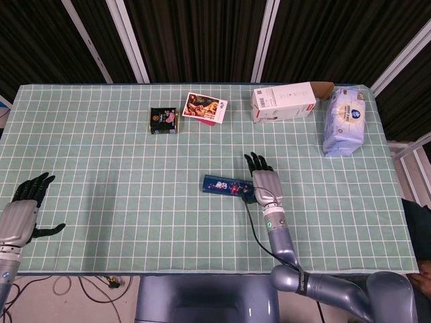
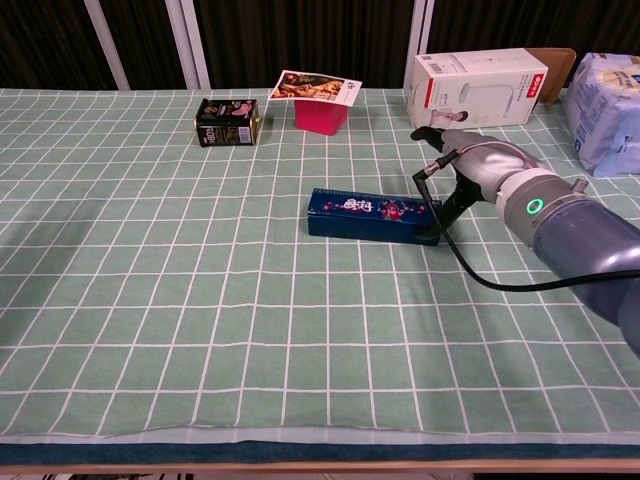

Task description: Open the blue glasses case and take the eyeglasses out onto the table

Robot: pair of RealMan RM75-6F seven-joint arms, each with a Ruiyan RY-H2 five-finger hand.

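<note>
The blue glasses case (image 1: 222,185) lies closed and flat at the middle of the green checked table (image 1: 101,175); the chest view also shows the case (image 2: 365,215). My right hand (image 1: 264,182) is at the case's right end with its fingers spread. In the chest view the right hand (image 2: 475,165) hangs just above and right of that end, its thumb reaching down to the case's front right corner. It grips nothing. My left hand (image 1: 23,208) hovers over the table's near left edge, fingers apart and empty. No eyeglasses are visible.
Along the far side stand a black tin (image 1: 164,120), a pink box topped by a picture card (image 1: 204,108), a white carton (image 1: 284,101) and a tissue pack (image 1: 344,121). A black cable trails from my right wrist over the cloth.
</note>
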